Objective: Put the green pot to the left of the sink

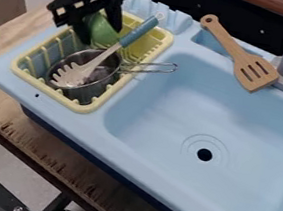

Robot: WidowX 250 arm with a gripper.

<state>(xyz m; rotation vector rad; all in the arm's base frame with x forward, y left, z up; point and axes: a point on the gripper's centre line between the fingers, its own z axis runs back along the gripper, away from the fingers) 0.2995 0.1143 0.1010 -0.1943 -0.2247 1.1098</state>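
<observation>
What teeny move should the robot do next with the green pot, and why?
Maybe a little lift straight up, if the gripper has hold, which I can't tell. The green pot is right at the gripper, and the metal pot and the yellow rack's rim are close by to bump.

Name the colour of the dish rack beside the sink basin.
The dish rack is pale yellow; it shows best in the camera view.

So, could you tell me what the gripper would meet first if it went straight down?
Most likely the green pot in the yellow rack, right by the gripper; whether they already touch is unclear.
</observation>
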